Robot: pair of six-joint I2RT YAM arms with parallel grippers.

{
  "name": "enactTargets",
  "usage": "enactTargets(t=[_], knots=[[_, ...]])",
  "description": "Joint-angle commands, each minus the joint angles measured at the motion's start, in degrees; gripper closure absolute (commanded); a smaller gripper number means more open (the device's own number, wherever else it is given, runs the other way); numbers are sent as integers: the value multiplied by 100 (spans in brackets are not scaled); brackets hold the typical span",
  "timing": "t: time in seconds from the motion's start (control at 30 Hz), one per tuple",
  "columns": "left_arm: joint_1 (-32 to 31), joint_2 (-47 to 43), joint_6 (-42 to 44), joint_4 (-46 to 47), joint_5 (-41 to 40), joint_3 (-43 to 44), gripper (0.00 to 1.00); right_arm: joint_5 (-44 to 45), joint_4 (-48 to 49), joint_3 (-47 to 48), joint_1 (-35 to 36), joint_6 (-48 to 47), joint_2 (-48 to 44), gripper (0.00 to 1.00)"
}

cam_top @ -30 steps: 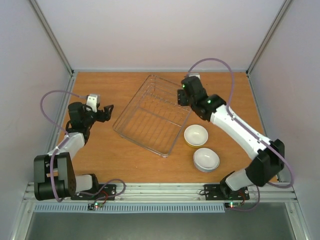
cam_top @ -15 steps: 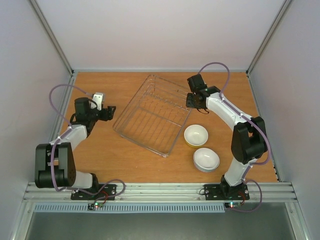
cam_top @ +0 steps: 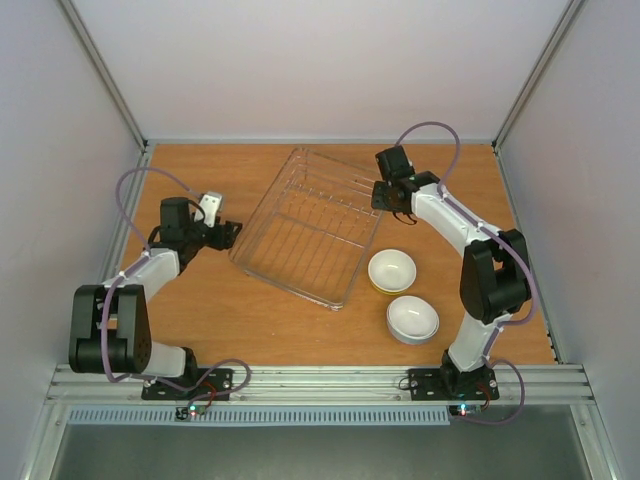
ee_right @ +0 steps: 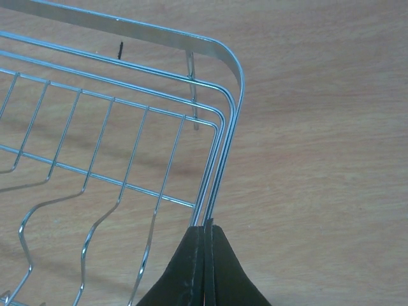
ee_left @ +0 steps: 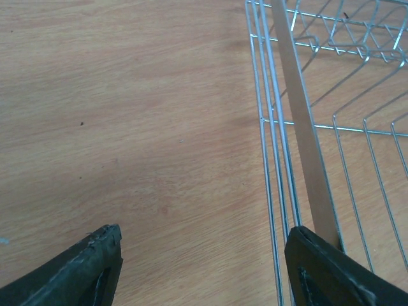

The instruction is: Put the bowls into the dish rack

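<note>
The dish rack point(cam_top: 305, 225), a silver wire basket, lies slanted in the middle of the table with nothing in it. My right gripper point(cam_top: 386, 196) point(ee_right: 206, 228) is shut on the rack's point(ee_right: 220, 108) rim wires at its far right corner. My left gripper point(cam_top: 229, 232) point(ee_left: 204, 258) stands open at the rack's point(ee_left: 280, 127) left side; the rim wires run just inside its right finger point(ee_left: 331, 268). Two bowls sit right of the rack: a white one nested in a lime-yellow one point(cam_top: 392, 270), and a pale white one point(cam_top: 412, 318) nearer to me.
Bare wooden tabletop point(cam_top: 200, 310) lies left of and in front of the rack. White walls with metal corner posts point(cam_top: 110, 90) close the table on three sides. Purple cables loop over both arms.
My right gripper has closed on the rack's rim at the far right corner. My left gripper has moved right up to the rack's left edge, its jaws narrowing slightly. The rack has shifted a little.
</note>
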Motion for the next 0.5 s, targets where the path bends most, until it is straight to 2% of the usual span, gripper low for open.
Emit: enactTargets(t=[0.0, 0.37, 0.47], knots=[[-99, -38, 302, -244, 342, 73, 29, -291, 38, -21, -32, -225, 203, 99], [-351, -459, 833, -1055, 1210, -168, 30, -945, -114, 738, -32, -622, 558, 99], [-350, -675, 934, -1152, 1110, -264, 30, -953, -145, 776, -32, -643, 515, 99]])
